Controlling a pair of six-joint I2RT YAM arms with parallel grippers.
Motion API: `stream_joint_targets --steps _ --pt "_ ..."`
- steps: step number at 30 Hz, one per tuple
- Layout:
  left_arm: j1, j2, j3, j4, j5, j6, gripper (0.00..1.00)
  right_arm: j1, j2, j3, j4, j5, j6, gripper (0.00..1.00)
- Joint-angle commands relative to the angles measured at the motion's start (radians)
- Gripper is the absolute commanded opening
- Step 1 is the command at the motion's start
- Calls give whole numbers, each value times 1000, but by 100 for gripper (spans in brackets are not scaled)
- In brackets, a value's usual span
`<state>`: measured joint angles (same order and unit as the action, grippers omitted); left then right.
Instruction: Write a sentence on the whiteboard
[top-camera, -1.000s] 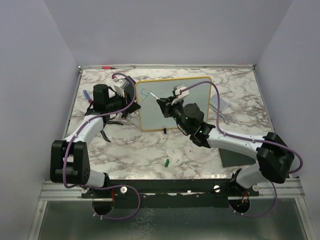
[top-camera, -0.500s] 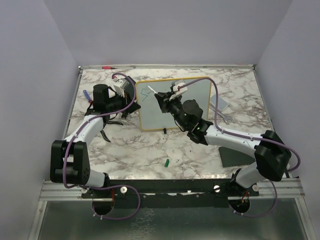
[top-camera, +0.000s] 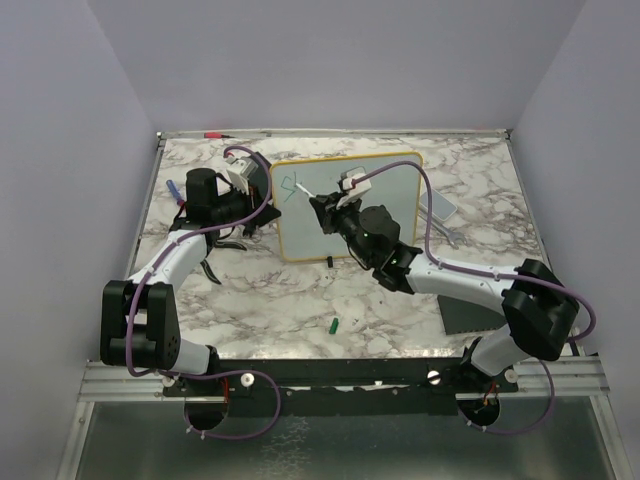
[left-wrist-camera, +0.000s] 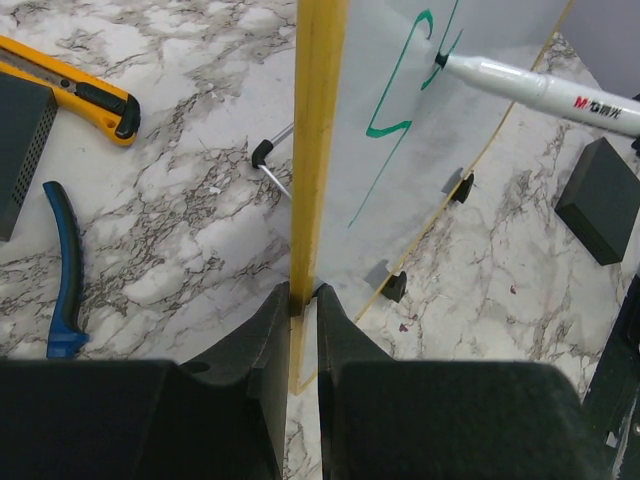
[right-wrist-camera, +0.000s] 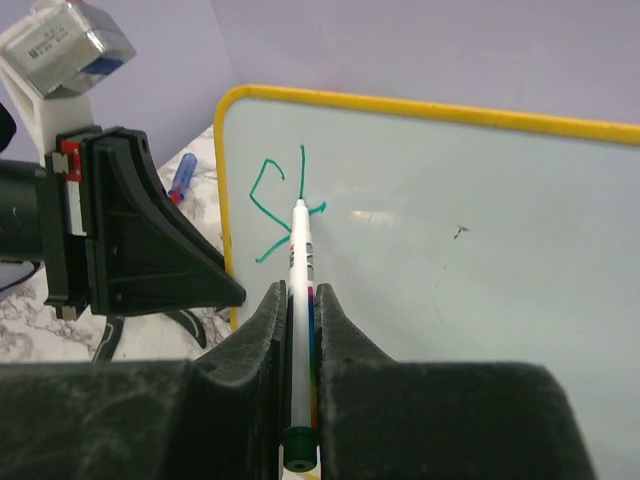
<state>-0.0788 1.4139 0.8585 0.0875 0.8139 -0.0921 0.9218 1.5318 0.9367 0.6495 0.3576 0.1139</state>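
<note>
marker (right-wrist-camera: 300, 250) touching whiteboard (right-wrist-camera: 450, 280), left part

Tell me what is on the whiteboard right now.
Green strokes near the whiteboard's left edge: an S and a started second letter, with the marker tip touching it. Elsewhere it looks blank, though the marker covers a small strip.

The right gripper (right-wrist-camera: 301, 298) pinches a white marker (right-wrist-camera: 300, 250) between its two black fingers, and the marker's tip touches the whiteboard (right-wrist-camera: 480, 270) at the green writing (right-wrist-camera: 268, 205) — an S-like curve and a crossed upright stroke near the board's left side. To the left, the black left gripper (right-wrist-camera: 236, 294) meets the board's yellow frame (right-wrist-camera: 226, 190) at its left edge — a blue-handled tool (right-wrist-camera: 185, 176) lies behind it on the marble table (right-wrist-camera: 40, 318).
</note>
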Motion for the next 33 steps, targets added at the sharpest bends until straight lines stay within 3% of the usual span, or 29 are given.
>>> stream_joint_targets --steps 1,19,27,33 --pt "2 -24 5 4 -9 11 0 -1 1 -45 -32 17 49 1" --pt "2 -24 5 4 -13 10 0 0 -43 -99 -53 67 76 1" --pt "2 -23 5 3 -16 8 0 0 -138 -143 -4 -35 60 1" --pt "2 -24 4 4 -13 8 0 0 -119 -125 -7 -25 48 1"
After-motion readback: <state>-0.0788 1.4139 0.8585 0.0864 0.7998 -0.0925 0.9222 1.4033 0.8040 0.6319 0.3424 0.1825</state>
